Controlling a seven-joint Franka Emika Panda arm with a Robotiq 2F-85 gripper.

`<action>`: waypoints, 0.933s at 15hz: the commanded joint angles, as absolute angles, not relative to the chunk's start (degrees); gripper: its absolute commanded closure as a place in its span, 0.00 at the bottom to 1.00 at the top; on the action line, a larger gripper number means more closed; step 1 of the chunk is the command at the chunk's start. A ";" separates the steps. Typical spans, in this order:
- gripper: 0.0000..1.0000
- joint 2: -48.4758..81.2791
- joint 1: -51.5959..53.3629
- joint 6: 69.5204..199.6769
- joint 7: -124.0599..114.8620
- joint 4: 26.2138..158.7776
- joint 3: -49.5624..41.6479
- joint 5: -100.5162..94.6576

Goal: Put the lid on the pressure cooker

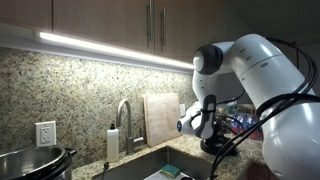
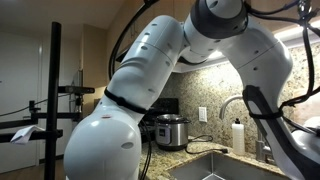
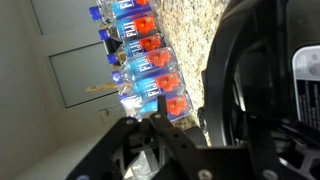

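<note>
The pressure cooker (image 1: 35,162) is seen on the desk (image 1: 95,168) beside the sink (image 1: 150,166), steel rim showing, well apart from the gripper (image 1: 209,130). The gripper is held low at the sink's other side, right over a dark rounded shape that may be the lid (image 1: 215,147). Whether the gripper is open wide or narrow cannot be told, and blue-capped water bottles (image 3: 150,70) are lined up in the wrist view.

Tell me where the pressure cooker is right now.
The pressure cooker sits at the bottom-left corner of an exterior view, just below the wall outlet and left of the soap bottle and faucet.
</note>
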State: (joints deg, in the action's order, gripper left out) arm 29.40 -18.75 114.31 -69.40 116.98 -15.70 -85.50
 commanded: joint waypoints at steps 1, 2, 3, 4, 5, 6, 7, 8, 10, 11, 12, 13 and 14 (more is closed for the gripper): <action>0.74 29.08 -19.39 113.55 -70.26 117.10 -15.47 -86.55; 0.79 28.77 -19.43 113.72 -70.14 117.36 -15.49 -86.56; 0.84 28.38 -19.60 114.20 -69.73 117.69 -15.48 -86.47; 0.91 27.96 -19.79 114.79 -69.21 118.05 -15.46 -86.39; 0.92 26.98 -20.30 116.37 -67.85 118.78 -15.39 -86.24; 0.94 25.93 -20.92 118.23 -66.83 119.50 -15.41 -86.19; 0.93 25.06 -21.38 119.21 -65.81 119.86 -15.52 -86.07; 0.91 23.76 -22.09 121.20 -64.83 120.51 -15.68 -86.06; 0.91 21.71 -23.05 123.80 -63.61 121.35 -16.30 -86.04; 0.91 20.32 -23.42 125.12 -62.60 122.09 -16.69 -86.09; 0.91 19.16 -23.47 125.73 -62.03 122.81 -17.12 -86.40; 0.93 17.85 -23.32 126.17 -61.71 123.74 -17.56 -87.08; 0.95 16.56 -22.96 126.03 -61.52 124.61 -17.89 -87.72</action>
